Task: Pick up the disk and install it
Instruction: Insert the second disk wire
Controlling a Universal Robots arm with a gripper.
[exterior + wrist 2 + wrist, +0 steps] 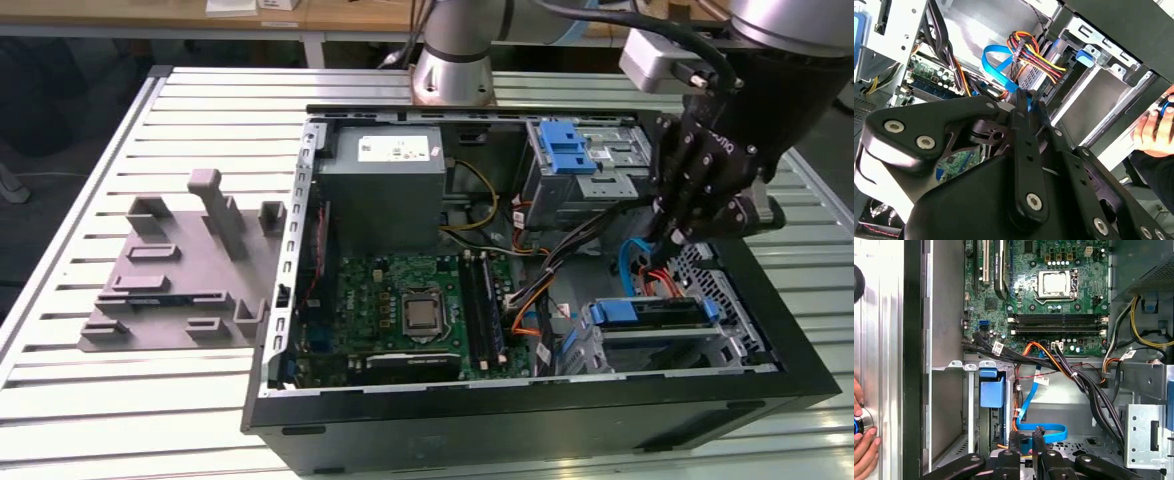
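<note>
The disk (pixel 650 312), silver-grey with blue carrier rails, sits inside the drive bay at the case's front corner, on the exterior view's right. Its blue carrier tab (pixel 991 390) faces the first wrist camera. In the second wrist view, red, yellow and black power wires plug into the disk's end (pixel 1030 75). My gripper (pixel 665 240) hangs just above and behind that bay. Its fingers (pixel 1038 440) are part open near a flat blue data cable (pixel 1046 432) that loops up from beside the disk. The gripper also shows in the second wrist view, where it is near the blue cable (pixel 996 62).
The open case holds a grey power-supply box (pixel 387 180), a blue-latched drive cage (pixel 581 150), the motherboard (pixel 407 305) and black cable bundles (pixel 1089 385). A grey fixture (pixel 180 265) lies on the slatted table. A person's hand (pixel 861 440) rests outside the case wall.
</note>
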